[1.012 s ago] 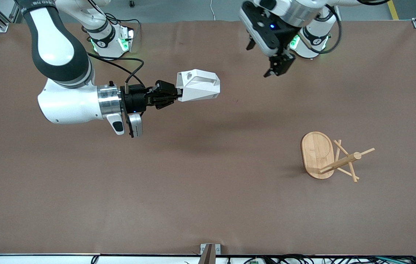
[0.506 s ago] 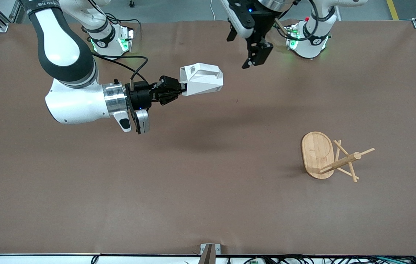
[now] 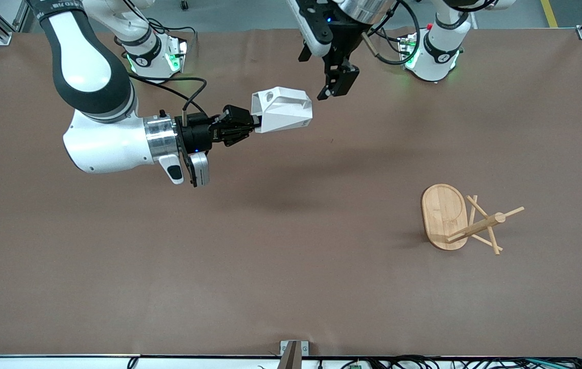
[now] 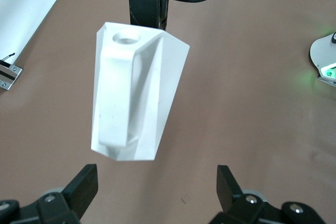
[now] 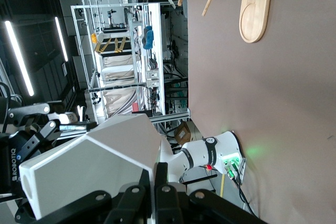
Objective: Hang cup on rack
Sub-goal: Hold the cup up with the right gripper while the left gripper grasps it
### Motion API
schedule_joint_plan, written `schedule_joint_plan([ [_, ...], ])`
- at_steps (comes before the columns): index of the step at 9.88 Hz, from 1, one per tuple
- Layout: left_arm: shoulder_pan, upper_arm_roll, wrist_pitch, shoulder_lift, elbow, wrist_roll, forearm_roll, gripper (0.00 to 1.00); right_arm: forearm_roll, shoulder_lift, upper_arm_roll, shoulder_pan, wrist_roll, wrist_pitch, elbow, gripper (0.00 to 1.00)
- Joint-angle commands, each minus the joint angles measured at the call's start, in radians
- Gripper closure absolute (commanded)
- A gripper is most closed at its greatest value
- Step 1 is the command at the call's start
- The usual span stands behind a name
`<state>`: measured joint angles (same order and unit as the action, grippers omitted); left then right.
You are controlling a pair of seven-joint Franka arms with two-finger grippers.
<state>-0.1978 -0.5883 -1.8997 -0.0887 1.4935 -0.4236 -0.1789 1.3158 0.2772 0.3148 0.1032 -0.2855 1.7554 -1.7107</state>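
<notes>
No brand or label can be read on the cup (image 3: pixel 281 109) or the rack; the left gripper reads "ROBOTIQ". The counter (image 3: pixel 291 287) is covered by a plain brown sheet; the right wrist view shows metal shelving and strip lights in the room around it. The right hand (image 3: pixel 254 121) is pinched on the white faceted cup, holding it on its side in the air over the counter's middle, its handle with the round hole facing up. The left hand (image 3: pixel 335 86) hovers just above the cup, fingers (image 4: pixel 84 186) spread wide and empty. The bamboo rack stands on the counter toward the left arm's end, well apart from the cup
</notes>
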Motion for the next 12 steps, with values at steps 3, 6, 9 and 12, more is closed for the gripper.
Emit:
schedule_joint_plan([
  [3,-0.049,-0.007,-0.013,-0.083,-0.045,-0.010,0.098,0.00,0.031,-0.021,0.003,-0.004,-0.012,-0.047,-0.017,0.97],
  [6,-0.057,-0.007,-0.013,-0.092,-0.045,-0.012,0.121,0.00,0.060,-0.021,0.003,-0.004,-0.009,-0.047,-0.015,0.97],
  [9,-0.061,-0.007,-0.013,-0.114,-0.045,-0.023,0.121,0.02,0.072,-0.021,0.003,-0.005,-0.006,-0.067,-0.012,0.97],
  [12,-0.060,-0.005,-0.013,-0.114,-0.045,-0.061,0.136,0.46,0.105,-0.021,0.003,-0.007,-0.006,-0.068,-0.014,0.97],
])
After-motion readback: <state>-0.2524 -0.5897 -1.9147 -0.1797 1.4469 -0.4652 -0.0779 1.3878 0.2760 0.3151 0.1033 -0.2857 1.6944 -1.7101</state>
